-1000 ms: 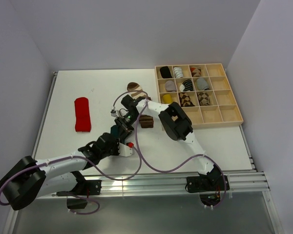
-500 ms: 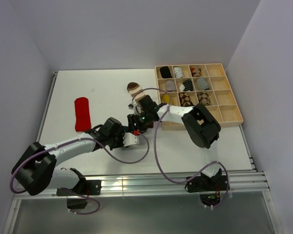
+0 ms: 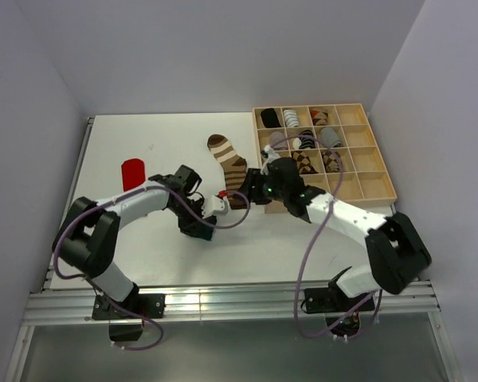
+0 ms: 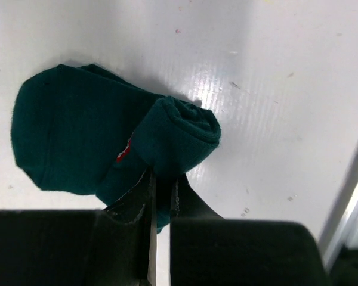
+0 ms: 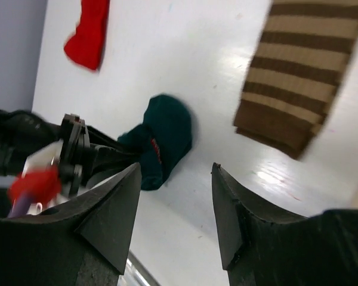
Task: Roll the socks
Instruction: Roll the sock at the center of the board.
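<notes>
The left gripper is clamped on the rolled end of the dark teal sock, which lies on the white table. The right gripper hangs above the table with its jaws spread and nothing between them. The other 2 socks lie flat: the brown-and-cream striped sock near it, the red sock well apart.

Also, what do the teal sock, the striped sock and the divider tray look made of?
The teal sock looks like soft matte knit, since it bunches into a thick roll. The striped sock is probably knit too: brown and cream bands, lying limp and flat. The divider tray looks like pale bare wood, maybe plywood, with thin slat walls.
</notes>
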You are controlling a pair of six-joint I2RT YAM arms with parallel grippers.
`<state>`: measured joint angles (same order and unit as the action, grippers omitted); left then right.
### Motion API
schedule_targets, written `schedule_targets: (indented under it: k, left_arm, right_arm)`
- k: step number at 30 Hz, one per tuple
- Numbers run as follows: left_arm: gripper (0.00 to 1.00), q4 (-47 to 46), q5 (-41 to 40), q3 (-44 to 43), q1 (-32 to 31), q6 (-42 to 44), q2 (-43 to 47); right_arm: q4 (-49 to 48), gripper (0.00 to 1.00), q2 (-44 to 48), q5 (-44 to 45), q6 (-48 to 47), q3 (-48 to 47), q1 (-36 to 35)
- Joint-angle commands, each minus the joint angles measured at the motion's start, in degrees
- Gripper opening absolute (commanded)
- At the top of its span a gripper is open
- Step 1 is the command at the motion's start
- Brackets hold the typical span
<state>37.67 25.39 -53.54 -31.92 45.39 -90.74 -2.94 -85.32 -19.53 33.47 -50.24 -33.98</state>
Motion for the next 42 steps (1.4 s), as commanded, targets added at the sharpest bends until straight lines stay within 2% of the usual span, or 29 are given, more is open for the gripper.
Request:
schedule_targets:
  k: [1, 3, 8, 11, 16, 22, 27, 42]
  left_arm:
    - [0.0, 15.7, 7.3, -4.2, 2.4, 3.4, -6.8]
    - [0.0, 19.1, 7.8, -7.4, 3.5, 3.7, -11.1]
    - [0.0, 25.3, 10.6, -14.0, 5.0, 4.9, -21.0]
    - [0.0, 31.3, 13.6, -20.9, 6.4, 5.8, -27.1]
    - [0.0, 39.2, 15.7, -27.1, 7.9, 8.4, -34.6]
    - [0.0, 37.9, 13.2, -27.9, 8.3, 6.5, -38.4]
    - [0.0, 35.3, 12.1, -27.3, 8.4, 4.0, -38.5]
    - [0.0, 35.8, 11.5, -29.0, 8.9, 3.3, -39.9]
  right_arm:
    - [-8.1, 0.59, 9.4, 10.5, 3.4, 9.0, 1.2]
    - [-10.0, 0.59, 15.1, 13.0, 2.7, 12.3, 1.4]
    - [-12.4, 0.59, 23.1, 12.1, -3.6, 19.1, 0.1]
    - [-10.3, 0.6, 23.6, 17.2, -10.7, 18.1, -6.0]
    - [-7.8, 0.6, 16.0, 25.5, -24.4, 12.9, -23.3]
    - [-5.0, 0.61, 2.9, 27.8, -31.3, 4.6, -32.2]
    - [-1.5, 0.61, -5.7, 27.3, -34.6, -2.0, -35.8]
    - [2.5, 0.64, -18.2, 30.9, -40.0, -10.5, -40.0]
